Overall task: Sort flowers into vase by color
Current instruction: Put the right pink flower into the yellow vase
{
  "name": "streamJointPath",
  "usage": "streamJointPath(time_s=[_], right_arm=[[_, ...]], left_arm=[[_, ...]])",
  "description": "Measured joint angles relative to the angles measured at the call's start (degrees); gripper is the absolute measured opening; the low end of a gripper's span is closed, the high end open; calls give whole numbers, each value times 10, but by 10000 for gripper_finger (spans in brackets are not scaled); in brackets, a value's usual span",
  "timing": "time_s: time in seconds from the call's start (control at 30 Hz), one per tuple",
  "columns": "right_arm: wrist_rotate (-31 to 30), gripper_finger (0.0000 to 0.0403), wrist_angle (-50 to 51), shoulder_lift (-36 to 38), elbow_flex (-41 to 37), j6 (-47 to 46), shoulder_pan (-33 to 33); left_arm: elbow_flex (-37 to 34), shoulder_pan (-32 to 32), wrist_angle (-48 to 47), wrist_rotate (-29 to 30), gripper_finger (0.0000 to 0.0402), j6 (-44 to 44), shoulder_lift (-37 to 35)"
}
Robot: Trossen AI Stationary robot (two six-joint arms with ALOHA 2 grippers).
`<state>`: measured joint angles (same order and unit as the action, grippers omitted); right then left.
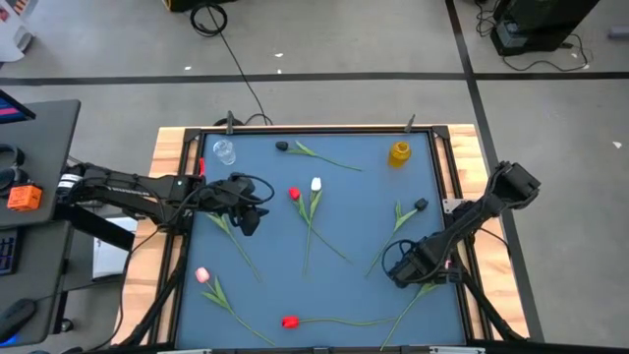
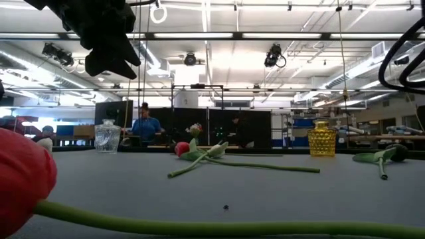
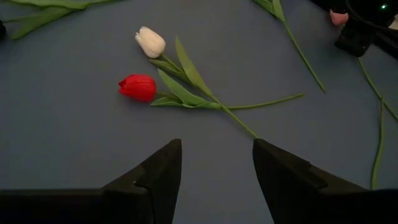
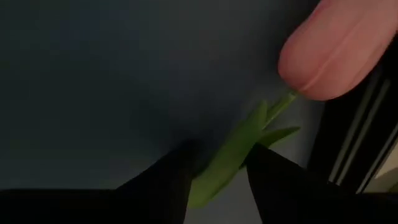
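At the near right of the tabletop (image 1: 324, 221), right gripper (image 4: 217, 171) is low w/ fingers straddling the green stem just below a pink tulip (image 4: 333, 53), closing but not clamped yet. Stem looks thin, light, bendy, so grab low on stem, not the bud. Farther back, left gripper (image 3: 216, 165) hovers part open to the left of the red tulip (image 3: 138, 87) and white tulip (image 3: 150, 42) mid-table.

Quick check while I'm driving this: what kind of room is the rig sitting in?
Probably a large robotics lab or workshop. The low view shows an open hall with a ceiling of exposed fluorescent strip lights, a person in a blue top at benches behind the table, and the high view shows black cables trailing over a grey floor.
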<state>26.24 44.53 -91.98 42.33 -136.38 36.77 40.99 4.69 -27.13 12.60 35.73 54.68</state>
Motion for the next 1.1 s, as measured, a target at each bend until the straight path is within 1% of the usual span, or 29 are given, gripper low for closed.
streamJointPath(time_s=[0.1,0.17,0.3,0.33,0.4,0.5,0.6,0.7,0.83,0.93,1.1], right_arm=[[-1,123,-17,-13,0,2,0],[-11,94,-21,-13,0,3,1],[-34,26,-18,7,-1,5,1],[-39,16,-13,14,-2,5,1],[-55,13,-1,29,-3,5,1],[-73,25,11,49,0,8,-3],[-91,18,33,60,11,15,-9],[-128,8,39,61,21,28,-18],[-162,10,40,61,33,36,-29],[-200,9,39,61,48,47,-36],[-271,9,45,61,87,75,-49]], left_arm=[[0,-1,0,1,204,-4,0],[0,-3,0,1,204,-5,0],[0,-12,3,2,204,-9,0],[0,-15,4,2,204,-13,0],[0,-18,3,2,204,-22,0],[0,-21,3,2,204,-24,0],[0,-21,3,2,204,-30,0],[0,-21,3,2,204,-34,0],[0,-21,5,2,204,-44,-5],[0,-21,8,2,204,-58,-12],[0,-21,45,2,204,-103,-26]])
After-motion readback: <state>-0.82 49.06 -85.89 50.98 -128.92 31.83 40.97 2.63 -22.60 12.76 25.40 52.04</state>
